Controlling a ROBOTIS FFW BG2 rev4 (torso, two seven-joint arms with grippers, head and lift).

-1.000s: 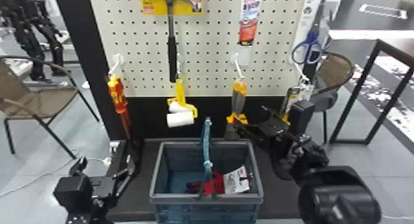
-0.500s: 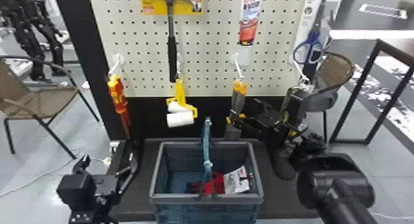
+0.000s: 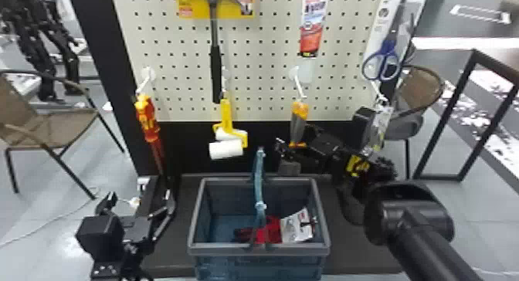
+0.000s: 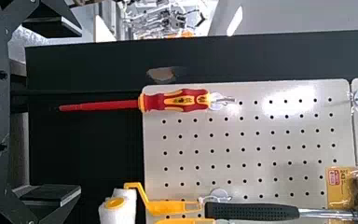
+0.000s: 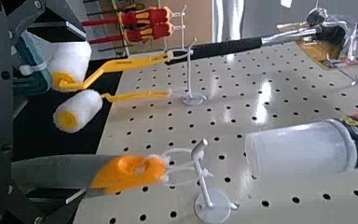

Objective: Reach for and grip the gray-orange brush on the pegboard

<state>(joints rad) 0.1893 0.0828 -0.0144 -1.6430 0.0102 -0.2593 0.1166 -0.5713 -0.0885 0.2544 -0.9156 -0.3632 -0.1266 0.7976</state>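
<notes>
The left pincer (image 4: 78, 110) is at the left side, its fingers wide apart and holding nothing. Next comes the basket (image 3: 193, 222) with the red thing (image 3: 270, 230) in it. To the right of that, the brush (image 3: 298, 124) hangs from its hook (image 5: 205, 184). The right pincer (image 5: 81, 115) has just come up a bit and over to the left. Its fingers are apart, with the brush between them, closer to one. So it looks almost time to squeeze. If it squeezes off to one side, the brush might swing.
</notes>
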